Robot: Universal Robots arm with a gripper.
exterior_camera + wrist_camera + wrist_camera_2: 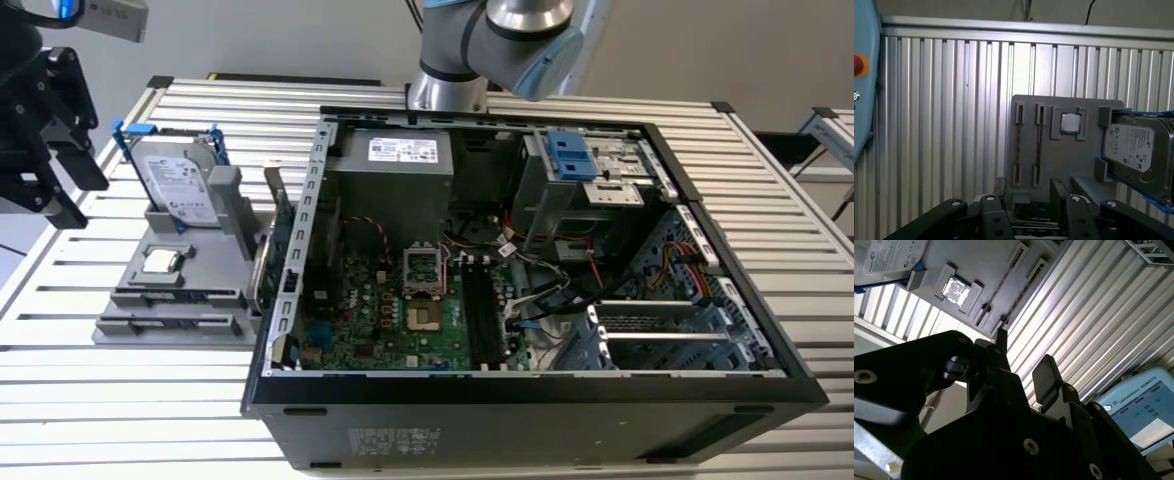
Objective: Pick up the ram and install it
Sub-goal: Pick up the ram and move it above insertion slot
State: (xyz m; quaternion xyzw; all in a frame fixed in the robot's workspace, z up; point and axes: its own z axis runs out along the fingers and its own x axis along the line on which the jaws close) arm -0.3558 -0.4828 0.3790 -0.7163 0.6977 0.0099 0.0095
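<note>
Surface: you have a ribbed aluminium slat table [801,250] with a plain white wall [267,40] behind it. One more slat table [834,135] sits at the exterior view's right.

Gripper [1028,192]: released, nothing in it. Both wrist views show the two black fingers [1056,187] spread, with a clear gap between them.

Ram [1038,145]: not picked yet. It stands on edge in the grey holder plate [1064,160], straight ahead of the finger gap and apart from the fingertips. It sits in the slot row next to the processor.

Counts:
- 1 ram I can confirm. The holder has 2 slot rows. The other row shows a thin line too, and I can't tell if that is a second stick.
- 1 square silver processor [1070,122], in its pocket just past the ram from the gripper.
- 1 hard drive [1136,147] in a blue bracket, beyond the processor at the holder's far end.
- 1 open PC case [534,410] lying on its side, well away from the gripper, with the motherboard [387,310] exposed.
- 1 light-blue pendant [861,100] with 1 red button, on the opposite side of the gripper from the hard drive.
</note>
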